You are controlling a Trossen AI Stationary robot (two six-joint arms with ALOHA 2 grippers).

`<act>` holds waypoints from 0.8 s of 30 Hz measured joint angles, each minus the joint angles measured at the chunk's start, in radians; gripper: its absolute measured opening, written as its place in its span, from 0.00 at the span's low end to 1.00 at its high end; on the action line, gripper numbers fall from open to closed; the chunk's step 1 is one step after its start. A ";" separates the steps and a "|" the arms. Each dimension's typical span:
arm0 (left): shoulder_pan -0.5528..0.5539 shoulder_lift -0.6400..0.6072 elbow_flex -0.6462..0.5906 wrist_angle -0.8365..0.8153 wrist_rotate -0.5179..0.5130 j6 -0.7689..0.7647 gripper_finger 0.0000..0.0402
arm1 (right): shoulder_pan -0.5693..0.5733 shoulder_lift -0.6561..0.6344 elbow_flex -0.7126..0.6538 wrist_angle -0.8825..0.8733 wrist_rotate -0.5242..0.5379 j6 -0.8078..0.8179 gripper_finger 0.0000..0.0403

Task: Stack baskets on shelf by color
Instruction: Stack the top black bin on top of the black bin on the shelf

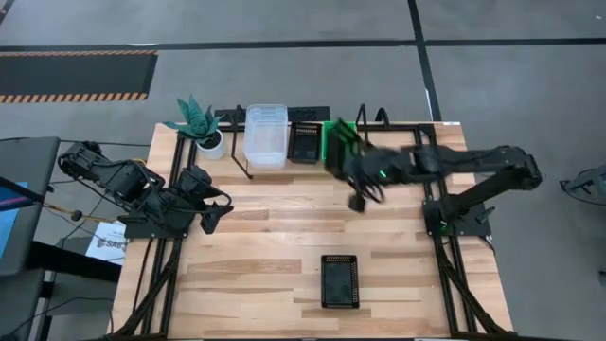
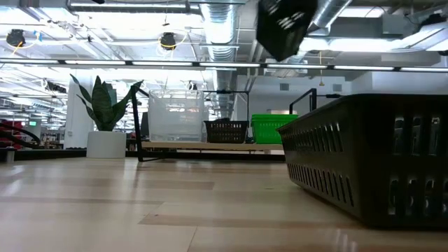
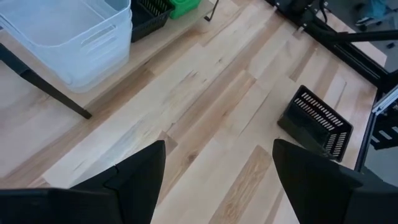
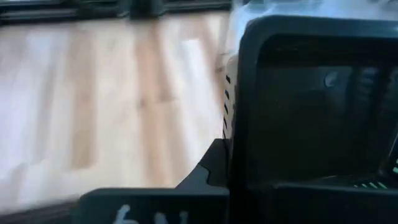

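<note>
At the lower centre of the high view, nearest the front edge, one black basket [image 1: 340, 281] lies flat on the bench [image 1: 265, 246], well apart from everything else; it waits there because it has not yet been carried to its colour pile. Left of centre, the left tool [image 1: 210, 219] hangs above bare wood with its fingers [image 3: 134, 180] spread wide and nothing between them, an idle posture that keeps the middle of the bench free for the other arm. Right of centre, the right arm reaches in from the right edge, and the right tool [image 1: 357, 199] is pressed together on a second black basket [image 4: 311, 112]; the right wrist view shows the basket's dark perforated wall filling the frame beside the fingers. In the low view this carried basket [image 2: 283, 24] hangs tilted at the top centre, well above the bench, judged high enough to clear the shelf edge. Along the upper edge of the high view stands the shelf [image 1: 284, 163], bearing from left to right the clear baskets [image 1: 266, 134], a black basket [image 1: 304, 142] and the green baskets [image 1: 336, 144], each colour kept in its own place. The carried basket therefore probably belongs on the black one. A potted plant [image 1: 199, 123] stands at the shelf's left end.
</note>
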 joint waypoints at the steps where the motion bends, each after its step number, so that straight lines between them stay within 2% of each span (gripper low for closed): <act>1: 0.000 0.000 0.000 -0.001 0.000 0.000 0.71 | -0.036 0.020 0.023 0.009 -0.001 -0.032 0.00; 7: 0.000 -0.001 0.000 -0.007 0.020 0.000 0.71 | -0.239 0.224 0.179 0.007 -0.074 -0.222 0.00; 11: 0.000 0.000 0.000 -0.007 0.026 -0.008 0.71 | -0.319 0.384 0.298 0.007 -0.132 -0.284 0.00; 19: 0.000 0.000 0.000 -0.009 0.027 -0.008 0.71 | -0.394 0.640 0.523 -0.067 -0.201 -0.364 0.00; 24: 0.000 0.000 0.000 -0.016 0.032 -0.006 0.71 | -0.417 0.733 0.584 -0.139 -0.218 -0.373 0.01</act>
